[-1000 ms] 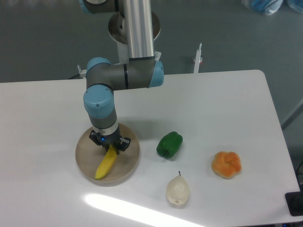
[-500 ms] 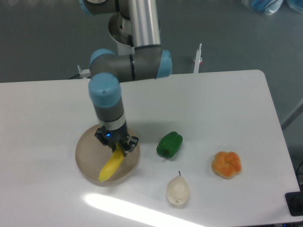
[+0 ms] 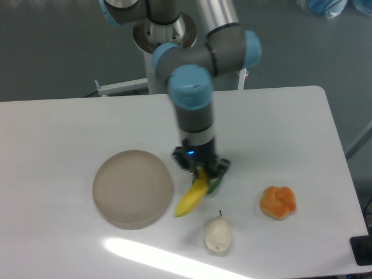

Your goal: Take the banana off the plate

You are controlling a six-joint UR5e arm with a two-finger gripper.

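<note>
My gripper (image 3: 201, 170) is shut on the upper end of the yellow banana (image 3: 192, 197). The banana hangs tilted down to the left, lifted clear of the table, just right of the plate's edge. The round beige plate (image 3: 132, 188) lies bare at the left of the table. My arm comes down from the back over the middle of the table.
A green pepper (image 3: 214, 183) is mostly hidden behind my gripper and the banana. A pale pear (image 3: 218, 234) stands in front of the banana's tip. An orange lobed fruit (image 3: 278, 201) lies to the right. The table's right edge is near the fruit.
My gripper has carried the banana up off the plate and to the right, over the green pepper. The plate is now bare.
</note>
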